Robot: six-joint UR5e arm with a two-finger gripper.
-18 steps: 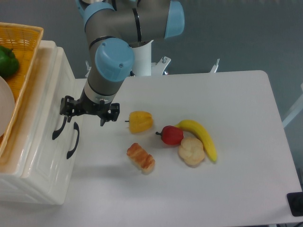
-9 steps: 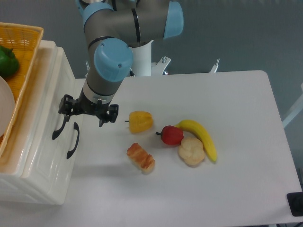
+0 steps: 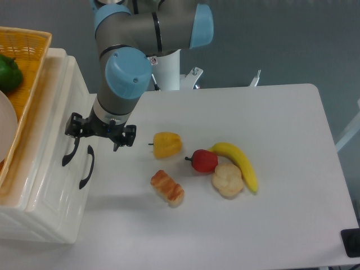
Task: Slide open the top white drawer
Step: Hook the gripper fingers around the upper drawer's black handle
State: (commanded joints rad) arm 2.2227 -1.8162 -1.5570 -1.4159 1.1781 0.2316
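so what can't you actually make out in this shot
- The basket and the green item in it: cut off by the left edge.
- How far the top drawer is open: the steep overhead angle hides its front gap.
- A dark object at the bottom right corner: cropped, unidentifiable.

Top drawer (image 3: 56, 121): glossy cream-white front, smooth moulded panels, looks lacquered or ceramic-like. Handle (image 3: 70, 151): black, smooth, slight sheen. Basket (image 3: 31, 73): woven wicker, rough, matt yellow-tan. Worktop (image 3: 270, 140): smooth matt white. Arm (image 3: 121, 73): grey metal tubes, glossy light-blue plastic caps. Fingers (image 3: 120, 138): black, matt. Banana (image 3: 239, 160): smooth, waxy plastic look.
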